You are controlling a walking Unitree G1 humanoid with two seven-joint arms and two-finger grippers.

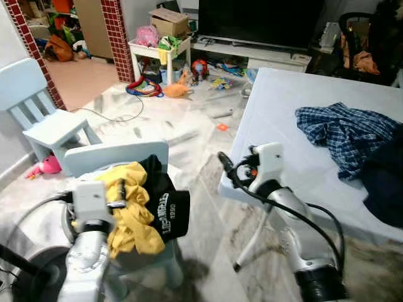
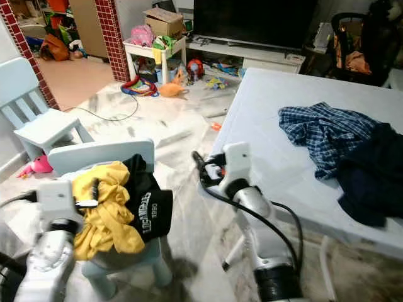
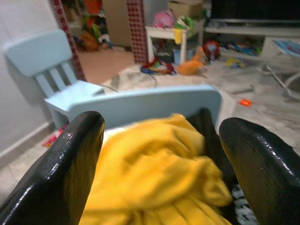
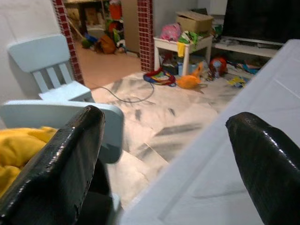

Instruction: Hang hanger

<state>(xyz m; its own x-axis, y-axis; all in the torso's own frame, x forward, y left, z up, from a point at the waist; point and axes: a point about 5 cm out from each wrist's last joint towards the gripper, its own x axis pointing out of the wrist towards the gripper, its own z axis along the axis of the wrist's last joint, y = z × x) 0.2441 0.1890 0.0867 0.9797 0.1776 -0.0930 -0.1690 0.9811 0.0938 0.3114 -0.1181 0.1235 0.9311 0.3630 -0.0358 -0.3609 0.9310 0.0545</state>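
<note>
The left gripper [image 3: 159, 154] is raised just before the yellow cloth [image 1: 129, 211], and its jaws stand wide apart with nothing between them, as the left wrist view shows. The yellow cloth lies heaped with a black garment [image 1: 165, 204] on the near chair [image 1: 116, 157], and both hang partly over its front edge, probably because they were only thrown there. The right gripper [image 1: 228, 168] is held up at the corner of the table [image 1: 277, 119], to the right of the near chair, its jaws also wide and empty. I cannot make out any hanger; it may be hidden in the heap. A checked shirt [image 1: 346, 135] lies on the table, well apart from the near chair.
</note>
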